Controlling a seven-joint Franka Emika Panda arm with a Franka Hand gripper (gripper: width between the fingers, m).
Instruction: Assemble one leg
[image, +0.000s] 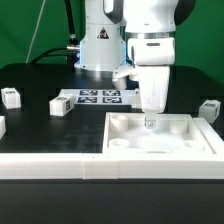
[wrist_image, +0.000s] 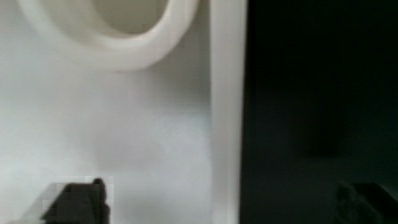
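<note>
the robot's white two-finger gripper (image: 150, 121) hangs pointing straight down over the large white square tray-like panel with a raised rim (image: 200, 141). its tips straddle the panel's far rim; i cannot tell whether they touch it. in the wrist view the gripper (wrist_image: 222, 203) is spread wide, with its dark fingertips (wrist_image: 75, 200) far apart. it holds nothing, and the panel's white floor and rim and the black tabletop beyond show between the fingertips. a round moulded socket in the panel (wrist_image: 134, 35) lies ahead of the fingertips.

the small white plastic stubby legs with black-and-white square tags all lie on the black tabletop (image: 30, 122), well apart from the gripper. one leg (image: 58, 105) sits just beside the marker board (image: 100, 97), on the exterior view's left of it. a second leg (image: 10, 97) lies near that view's left edge. a third leg (image: 208, 108) lies on the exterior view's right, near the panel's far corner.
</note>
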